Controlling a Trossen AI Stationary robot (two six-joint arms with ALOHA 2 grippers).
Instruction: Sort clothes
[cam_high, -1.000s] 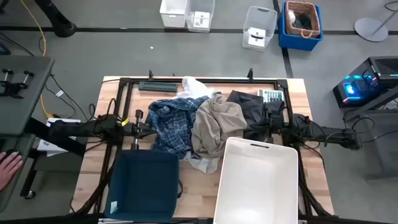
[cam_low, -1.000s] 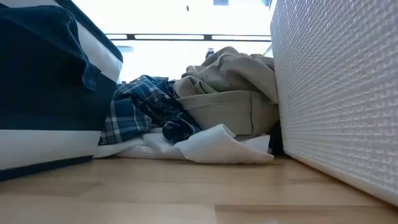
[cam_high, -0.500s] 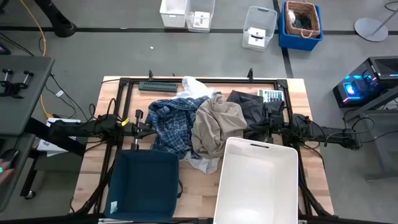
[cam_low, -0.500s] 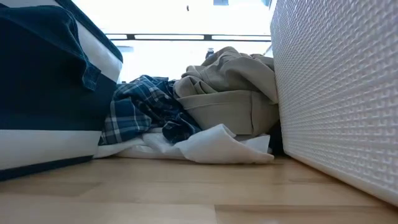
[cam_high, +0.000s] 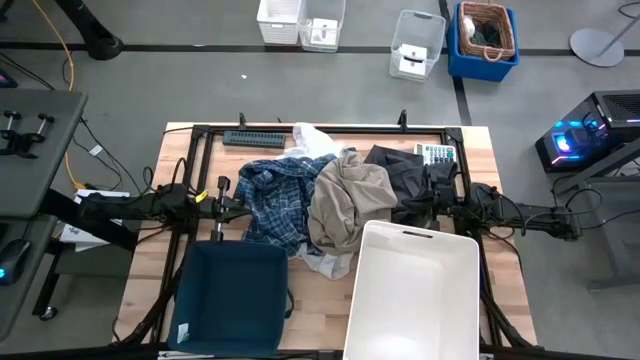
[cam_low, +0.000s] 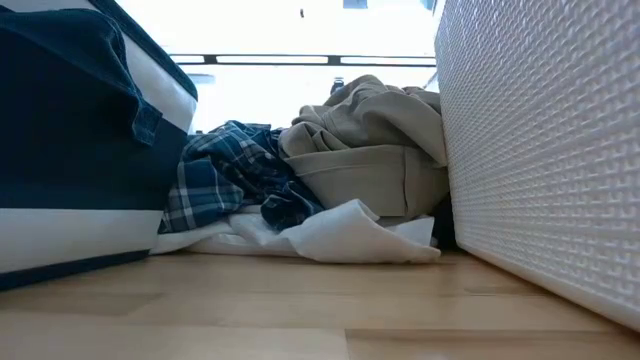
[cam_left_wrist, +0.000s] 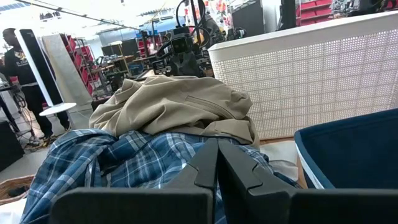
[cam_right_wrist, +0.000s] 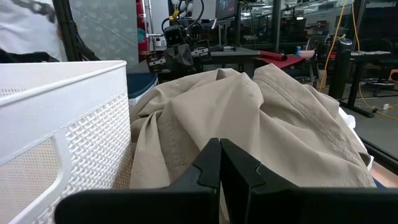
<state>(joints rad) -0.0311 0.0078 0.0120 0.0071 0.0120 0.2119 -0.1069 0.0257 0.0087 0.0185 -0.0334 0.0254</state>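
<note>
risk: tangled clothes (cam_high: 325, 205) mid-bench, one tug drags several | left fingers (cam_left_wrist: 217, 163) pressed together | right fingers (cam_right_wrist: 219, 163) pressed together

Clothes (cam_high: 335, 200) heaped behind 2 bins (cam_high: 232, 295), between both arms.

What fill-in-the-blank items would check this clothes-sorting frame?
1. The khaki piece lies between the plaid shirt and the ____ piece.
2. Both grippers, left and right, are ____.
3. The white bin and navy bin hold ____ clothes.

Missing: dark; shut; no
</note>
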